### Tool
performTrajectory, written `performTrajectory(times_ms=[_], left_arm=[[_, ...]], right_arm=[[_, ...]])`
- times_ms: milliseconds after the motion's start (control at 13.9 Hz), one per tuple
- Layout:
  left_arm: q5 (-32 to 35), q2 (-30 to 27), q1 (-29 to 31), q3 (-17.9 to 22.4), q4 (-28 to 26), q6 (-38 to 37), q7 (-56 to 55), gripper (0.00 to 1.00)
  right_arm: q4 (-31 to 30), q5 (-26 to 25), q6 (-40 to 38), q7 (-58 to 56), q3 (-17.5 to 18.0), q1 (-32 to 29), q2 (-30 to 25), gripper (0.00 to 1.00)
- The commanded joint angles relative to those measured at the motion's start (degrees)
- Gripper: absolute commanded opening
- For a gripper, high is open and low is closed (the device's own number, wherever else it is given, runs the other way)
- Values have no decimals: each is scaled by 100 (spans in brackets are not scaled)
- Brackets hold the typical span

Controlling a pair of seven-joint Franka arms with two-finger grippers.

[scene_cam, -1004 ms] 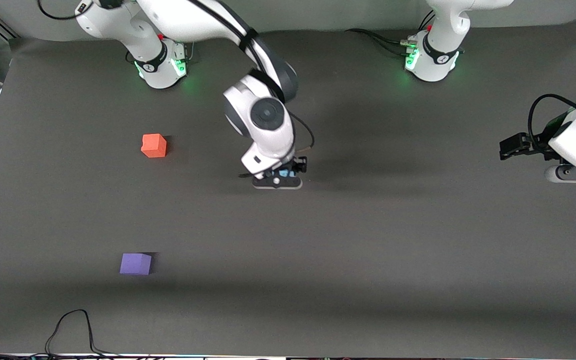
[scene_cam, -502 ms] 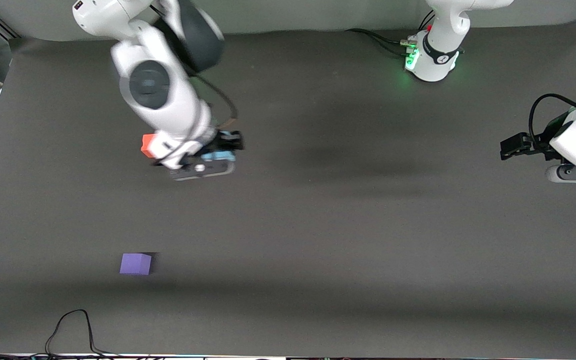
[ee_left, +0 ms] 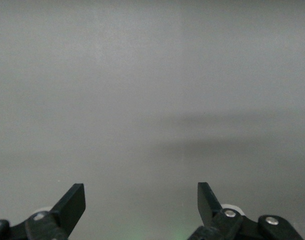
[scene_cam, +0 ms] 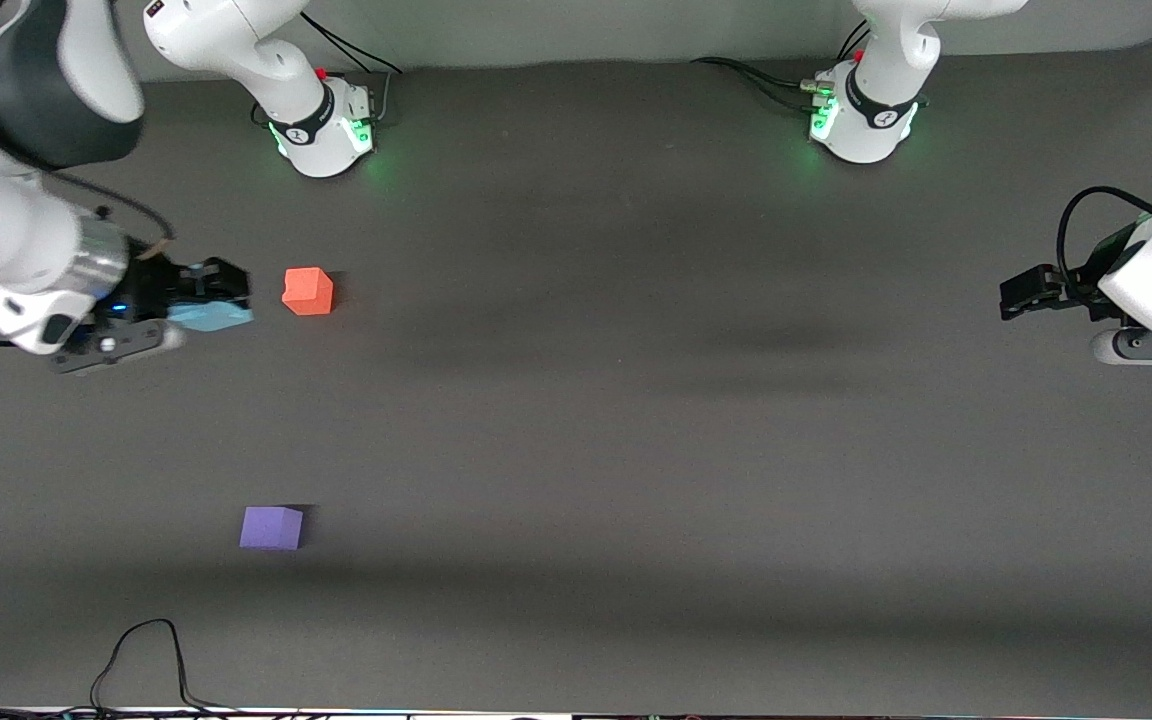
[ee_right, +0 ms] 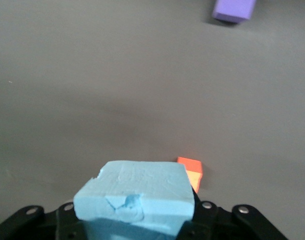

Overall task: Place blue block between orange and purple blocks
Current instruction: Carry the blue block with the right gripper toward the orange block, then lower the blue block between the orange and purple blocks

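My right gripper (scene_cam: 208, 300) is shut on the light blue block (scene_cam: 212, 317) and holds it in the air beside the orange block (scene_cam: 308, 291), toward the right arm's end of the table. In the right wrist view the blue block (ee_right: 136, 195) fills the space between the jaws, with the orange block (ee_right: 190, 173) just past it and the purple block (ee_right: 234, 9) farther off. The purple block (scene_cam: 271, 527) sits on the table nearer the front camera than the orange one. My left gripper (scene_cam: 1014, 295) waits open and empty at the left arm's end.
The dark grey table (scene_cam: 636, 450) has a black cable (scene_cam: 141, 660) looped at its front edge near the purple block. Both arm bases (scene_cam: 321, 120) (scene_cam: 861, 115) stand along the back edge.
My right arm has swung with the blue block from the table's middle, past the orange block, toward the right arm's end. The left arm has not moved.
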Motion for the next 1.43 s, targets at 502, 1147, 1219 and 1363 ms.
performTrajectory(times_ms=[502, 1147, 1219, 1363], left_arm=[[46, -73, -89, 43, 149, -33, -48, 100], [-7, -73, -72, 69, 96, -24, -135, 100], [-7, -82, -72, 60, 88, -33, -162, 100], [-7, -82, -72, 60, 87, -33, -153, 100]], right_arm=[[-1607, 96, 2560, -687, -398, 52, 1057, 42], [-1715, 2634, 4004, -2356, -363, 69, 2929, 42], [-1680, 2837, 4040, -2558, -363, 69, 3087, 42], [-1662, 2979, 4136, -2639, -346, 69, 3203, 42]])
